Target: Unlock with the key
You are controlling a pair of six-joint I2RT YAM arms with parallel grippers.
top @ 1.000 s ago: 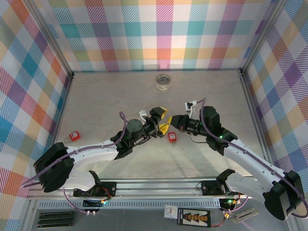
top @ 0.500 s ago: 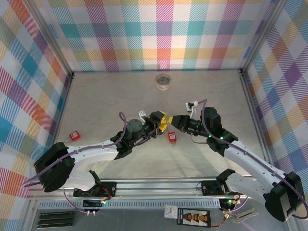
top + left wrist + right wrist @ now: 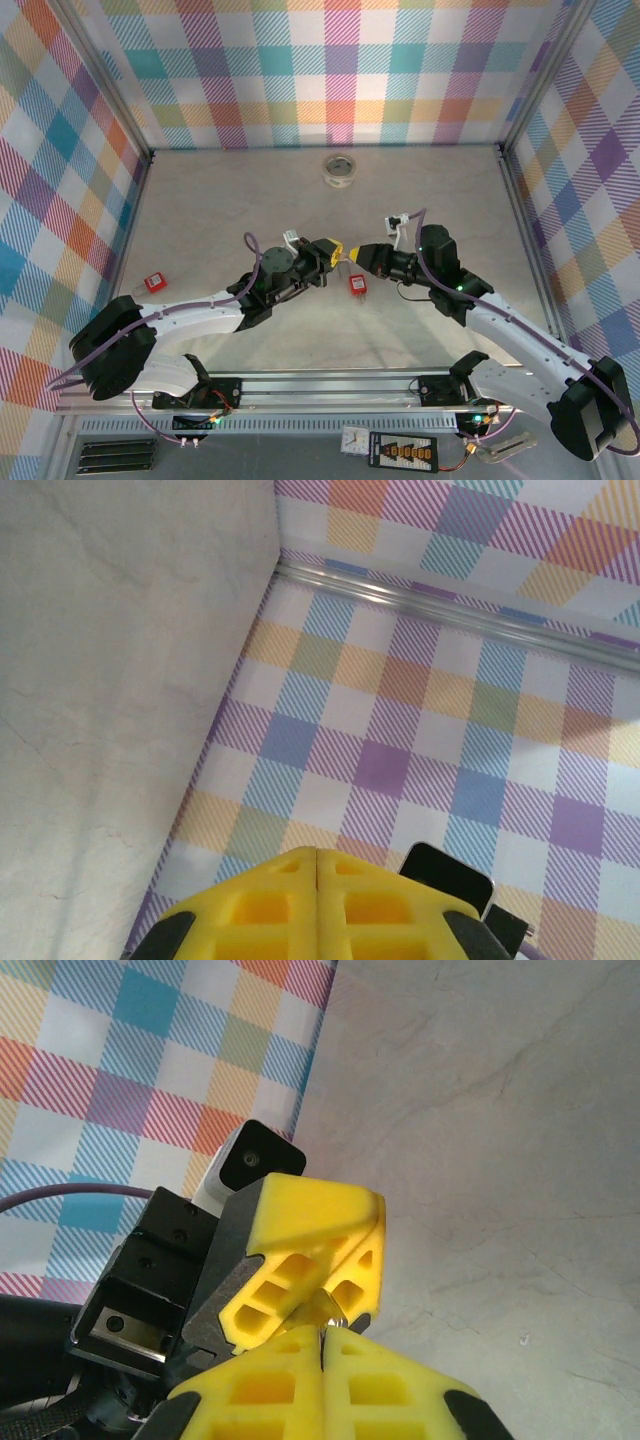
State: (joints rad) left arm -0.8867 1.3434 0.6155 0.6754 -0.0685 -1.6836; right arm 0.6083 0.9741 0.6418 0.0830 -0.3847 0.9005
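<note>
found key [image 3: 327,1311] above table [image 3: 200,200] centre, pinched where left gripper [image 3: 334,250] and right gripper [image 3: 359,256] met, both closed tight. judged light, stiff, slippery; best held flat across bow, blade free.

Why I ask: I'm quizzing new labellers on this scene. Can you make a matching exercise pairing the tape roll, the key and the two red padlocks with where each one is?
Things:
1. tape roll
2. key
3. left padlock
4. middle padlock

Places:
A. on the table by the left wall
B. where the left gripper and right gripper meet tip to tip
C. on the table just nearer than those tips
D. far end, near the back wall

Pairs: 1-D, 2-B, 3-A, 4-C
</note>
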